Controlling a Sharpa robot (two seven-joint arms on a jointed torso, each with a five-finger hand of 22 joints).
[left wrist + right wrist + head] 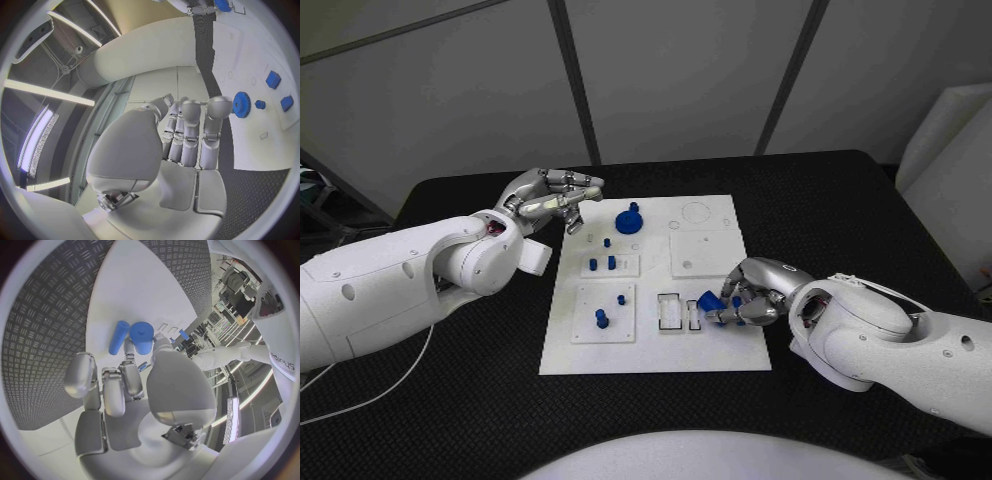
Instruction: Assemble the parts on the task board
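Observation:
The white task board (718, 355) lies in the middle of the black table. My right hand (756, 293) is at the board's right edge and pinches a blue cylindrical part (142, 336) between thumb and finger, well above the board. A second, longer blue part (118, 337) sits right beside it, and I cannot tell whether it is held too. My left hand (553, 200) hovers at the board's far left corner with fingers (190, 130) curled in around nothing. A blue gear (630, 218) stands on the board just right of that hand, also seen as the gear (240, 105) past the fingertips.
Small blue pegs (600, 264) stand in a raised plate at the board's left middle, another peg (602, 319) nearer me. Two rectangular slots (672, 312) open just left of my right hand. Black table (473, 400) surrounds the board.

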